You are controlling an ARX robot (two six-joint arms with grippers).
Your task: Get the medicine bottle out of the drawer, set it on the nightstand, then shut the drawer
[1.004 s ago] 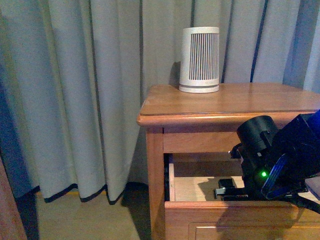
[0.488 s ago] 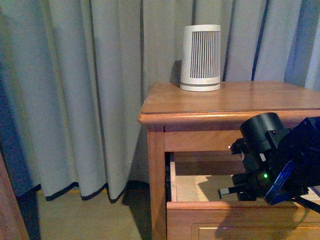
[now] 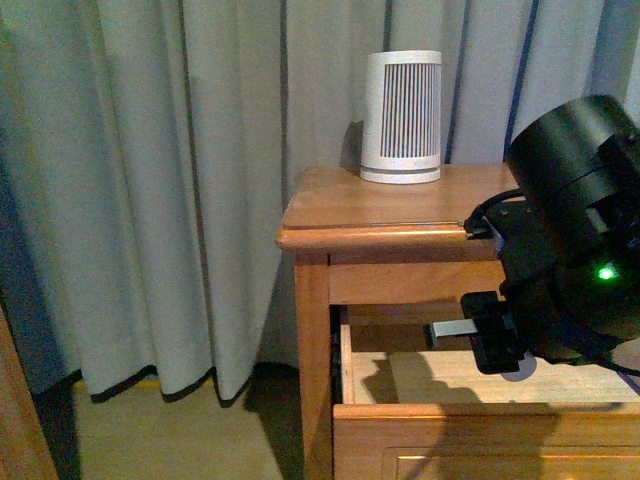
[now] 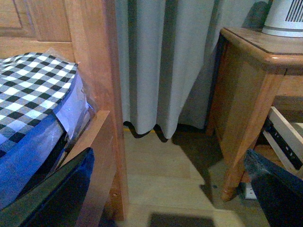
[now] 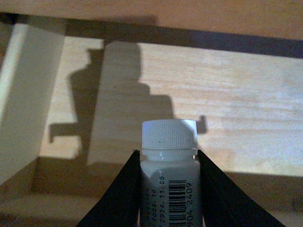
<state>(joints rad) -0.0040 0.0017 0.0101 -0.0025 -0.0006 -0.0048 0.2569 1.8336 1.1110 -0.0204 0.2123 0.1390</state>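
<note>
The medicine bottle, white with a ribbed cap and a barcode label, sits clamped between the black fingers of my right gripper. It hangs above the pale wood floor of the open drawer. In the front view the right gripper is level with the drawer opening, just under the nightstand top; the bottle is not clear there. My left gripper is open and holds nothing, well above the floor, to the left of the nightstand.
A white slatted cone stands at the back of the nightstand top. Grey curtains hang behind. A bed with checked cloth and its wooden post are close to the left arm. The drawer's side rail juts out.
The right arm has risen out of the drawer and come closer to the camera; its gripper now stands higher, at the drawer opening instead of down on the drawer floor.
</note>
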